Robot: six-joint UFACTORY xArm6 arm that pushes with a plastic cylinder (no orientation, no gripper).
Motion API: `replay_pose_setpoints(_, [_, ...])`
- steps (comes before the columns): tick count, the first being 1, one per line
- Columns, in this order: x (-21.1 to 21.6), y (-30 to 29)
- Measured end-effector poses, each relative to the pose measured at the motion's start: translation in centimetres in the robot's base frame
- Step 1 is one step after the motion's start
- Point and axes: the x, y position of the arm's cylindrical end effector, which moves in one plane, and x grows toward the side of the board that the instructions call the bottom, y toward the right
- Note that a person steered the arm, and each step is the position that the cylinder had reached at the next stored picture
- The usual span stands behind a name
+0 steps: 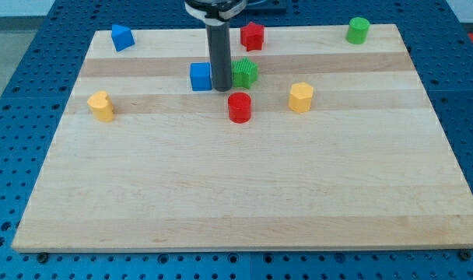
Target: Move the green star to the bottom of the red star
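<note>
The green star (245, 73) lies on the wooden board (244, 194) near the view's top centre. The red star (252, 36) sits above it, close to the board's top edge. My tip (222, 89) stands just left of the green star, touching or nearly touching it. The tip is between the green star and a blue cube (200, 76) on its left. The rod rises from the tip to the view's top and hides part of the green star's left side.
A red cylinder (239, 107) sits just below the green star. A yellow block (301, 97) is to its right, another yellow block (101, 106) at the left. A blue block (122, 37) is top left, a green cylinder (358, 30) top right.
</note>
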Motion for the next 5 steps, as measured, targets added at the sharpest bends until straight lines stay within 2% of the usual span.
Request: replay_pose_setpoints(5, [-4.0,1.1])
